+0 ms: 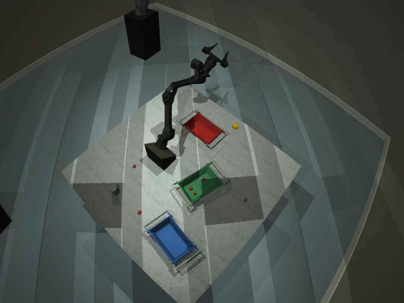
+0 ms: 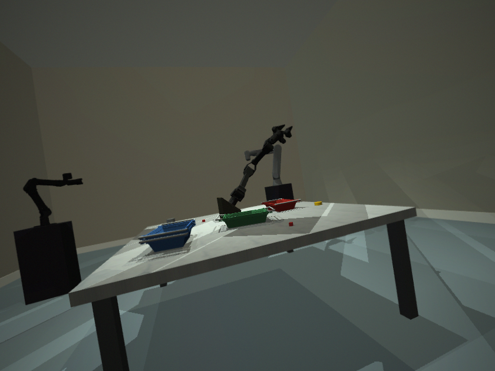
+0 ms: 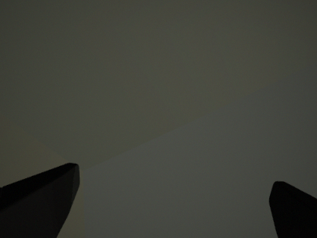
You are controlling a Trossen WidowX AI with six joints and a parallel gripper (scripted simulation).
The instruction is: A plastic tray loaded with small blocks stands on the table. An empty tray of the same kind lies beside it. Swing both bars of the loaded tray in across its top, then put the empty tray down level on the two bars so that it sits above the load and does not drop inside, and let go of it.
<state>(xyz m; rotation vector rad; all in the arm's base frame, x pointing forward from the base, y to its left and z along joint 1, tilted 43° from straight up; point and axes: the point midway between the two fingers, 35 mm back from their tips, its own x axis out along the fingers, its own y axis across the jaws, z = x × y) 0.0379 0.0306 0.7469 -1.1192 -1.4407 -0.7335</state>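
Observation:
A green tray [image 1: 212,184] [image 2: 246,219] stands mid-table with three small red blocks, one of them a red block [image 1: 190,188], inside. Its left wire bar [image 1: 180,195] and right wire bar [image 1: 220,170] are swung out past its ends. An empty red tray [image 1: 205,128] [image 2: 282,205] stands upright farther back. An empty blue tray [image 1: 169,239] [image 2: 167,241] stands upright nearer the front corner. Both also have their bars out at the ends. My gripper [image 1: 222,47] [image 2: 288,126] [image 3: 176,185] is open and empty, raised high beyond the red tray and away from all three trays.
Loose red blocks [image 1: 133,166] [image 1: 139,211] [image 1: 245,199] [image 2: 290,224] lie around the trays. A yellow disc [image 1: 235,125] [image 2: 317,203] lies beside the red tray. A grey cylinder [image 1: 113,187] [image 2: 171,220] stands at the left. Other arms stand on black pedestals [image 1: 143,35] [image 2: 48,259] off the table.

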